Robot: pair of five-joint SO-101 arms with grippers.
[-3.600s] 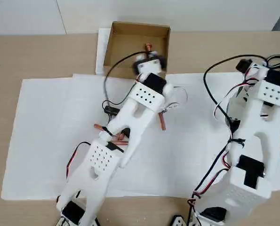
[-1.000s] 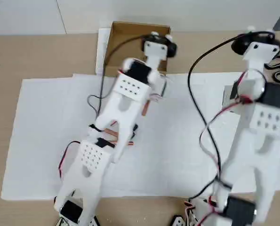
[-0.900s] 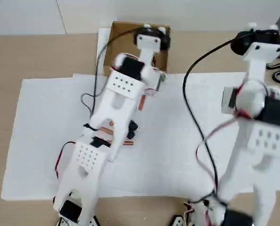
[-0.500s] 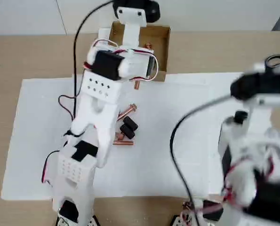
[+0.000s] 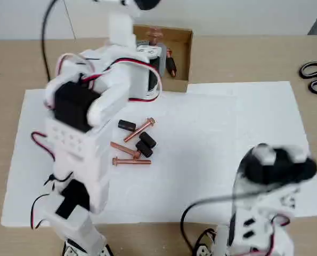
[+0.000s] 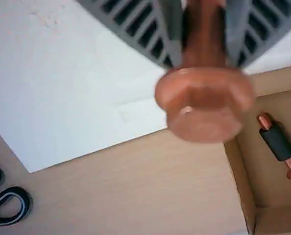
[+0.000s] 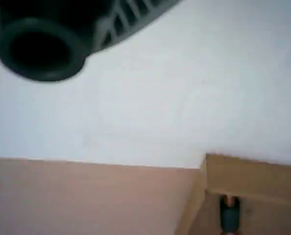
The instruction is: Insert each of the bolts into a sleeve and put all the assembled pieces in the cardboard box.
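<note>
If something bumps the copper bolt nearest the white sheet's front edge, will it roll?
Likely it rolls: the bolt has a round shank. Its wider head probably makes it curve, not run straight. Looks metal, so presumably stiff.

A white paper sheet covers most of the wooden desk. Black-handled scissors lie on bare desk, just beside the sheet's far corner.

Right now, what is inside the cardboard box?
At least one sleeved bolt lies in the cardboard box. The left arm covers most of its floor, so more pieces could be hidden.
</note>
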